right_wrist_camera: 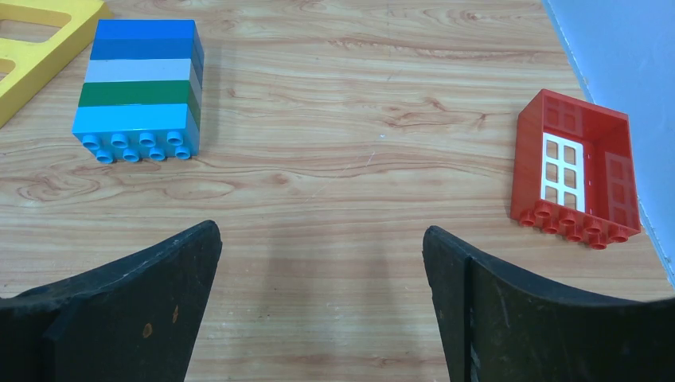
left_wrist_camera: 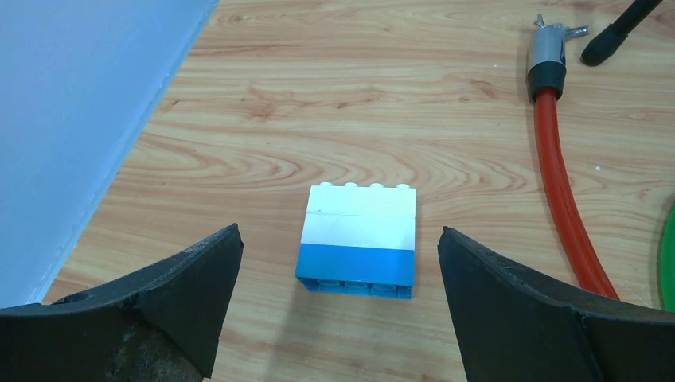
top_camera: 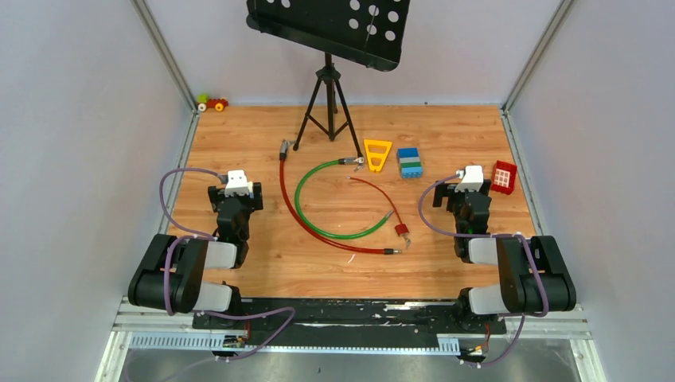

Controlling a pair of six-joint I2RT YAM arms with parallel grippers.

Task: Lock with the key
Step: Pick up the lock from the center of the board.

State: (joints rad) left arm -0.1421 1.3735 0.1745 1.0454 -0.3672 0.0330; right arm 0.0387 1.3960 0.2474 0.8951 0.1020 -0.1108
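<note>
A big wooden table (top_camera: pixel 239 135) fills the space, with grey walls on three sides. At the far end stands a black music stand (top_camera: pixel 330 28) on three thin legs. The left arm (top_camera: pixel 187 270) and the right arm (top_camera: pixel 521 274) sit at the near edge, one on each side. The left gripper (left_wrist_camera: pixel 338 232) is wide open and has nothing in it. A white and blue block (left_wrist_camera: pixel 358 239) lies on the wood just ahead of it, between the two black fingers (left_wrist_camera: pixel 191 286) but not touching them. The right gripper (right_wrist_camera: pixel 320 229) is wide open too and holds nothing, with only bare wood between its fingers. A long red cable (top_camera: pixel 285 187) bends across the middle of the table, and a green cable (top_camera: pixel 318 166) curls inside that bend. A thin red wire (top_camera: pixel 374 191) runs from near the far end of the green cable to a small red padlock (top_camera: pixel 402 230). Past the cables lies a yellow triangle (top_camera: pixel 377 144), and just beside it on the right is a stack of blue, white and green blocks (top_camera: pixel 410 162). A red window block (top_camera: pixel 503 177) lies near the right wall, close to the right gripper. A little toy car (top_camera: pixel 212 103) sits in the far left corner. The key (top_camera: pixel 407 241) is very tiny. It looks like the small grey bit right at the near side of the padlock, close to the near end of the red cable, well apart from both grippers, but it is too small to be sure.
</note>
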